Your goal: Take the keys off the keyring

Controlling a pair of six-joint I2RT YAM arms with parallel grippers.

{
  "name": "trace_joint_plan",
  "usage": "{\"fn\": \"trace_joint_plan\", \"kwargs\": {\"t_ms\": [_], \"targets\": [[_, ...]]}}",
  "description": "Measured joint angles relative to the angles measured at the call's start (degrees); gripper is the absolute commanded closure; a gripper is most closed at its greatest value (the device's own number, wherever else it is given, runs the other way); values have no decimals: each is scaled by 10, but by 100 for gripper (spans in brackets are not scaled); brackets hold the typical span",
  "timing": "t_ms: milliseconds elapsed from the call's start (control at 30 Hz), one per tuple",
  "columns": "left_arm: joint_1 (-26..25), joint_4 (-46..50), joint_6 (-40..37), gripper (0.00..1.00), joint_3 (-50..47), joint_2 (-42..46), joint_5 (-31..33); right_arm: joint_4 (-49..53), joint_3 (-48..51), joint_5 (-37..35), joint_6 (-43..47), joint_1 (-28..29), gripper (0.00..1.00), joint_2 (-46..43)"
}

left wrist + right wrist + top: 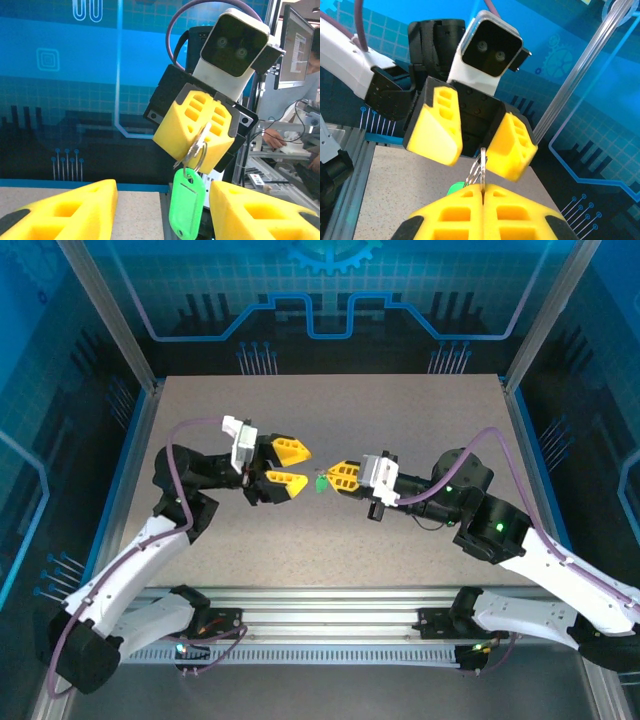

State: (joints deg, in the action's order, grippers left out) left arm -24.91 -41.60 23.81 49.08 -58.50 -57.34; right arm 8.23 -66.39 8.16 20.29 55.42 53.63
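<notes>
1. Fingers of the right gripper (334,478) are pressed together on the keys (198,145). In the left wrist view the metal blades stick out of the seam between its two yellow pads, a little right of the frame's centre.
2. Below the blades hangs the keyring (199,164). From it hangs a green tag (187,202) that runs down to the bottom edge of the frame.
3. On the left gripper (303,466) the fingers stand apart with nothing clamped between them. In its own wrist view they sit in the lower left and lower right corners. The tag hangs in the gap, closer to the finger at lower right. Whether it touches that finger cannot be told.
4. From above, the two grippers face each other tip to tip at the middle of the frame, over the table (400,410). The tag is a small green spot between them, just left of the closed tips.
5. In the right wrist view the closed yellow fingers sit at bottom centre. A key blade rises from their seam toward the gap between the spread fingers opposite. A sliver of green shows to the lower left of the blade.
</notes>
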Motion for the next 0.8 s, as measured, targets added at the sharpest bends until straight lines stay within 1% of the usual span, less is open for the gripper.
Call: {"fn": "trace_joint_plan", "kwargs": {"t_ms": [300,500,533,667,800], "targets": [[0,-42,45,48,4,-18,-19,-1,0,9,-4,0,100,6],[0,-61,65,55,13,-30,-32,-2,0,10,-6,-1,100,7],[0,-63,66,57,13,-30,-32,-2,0,10,-7,-1,100,7],[-2,-64,70,59,14,-31,-38,-2,0,10,-8,-1,100,8],[-6,-64,74,64,16,-34,-42,-2,0,10,-8,-1,100,8]]}}
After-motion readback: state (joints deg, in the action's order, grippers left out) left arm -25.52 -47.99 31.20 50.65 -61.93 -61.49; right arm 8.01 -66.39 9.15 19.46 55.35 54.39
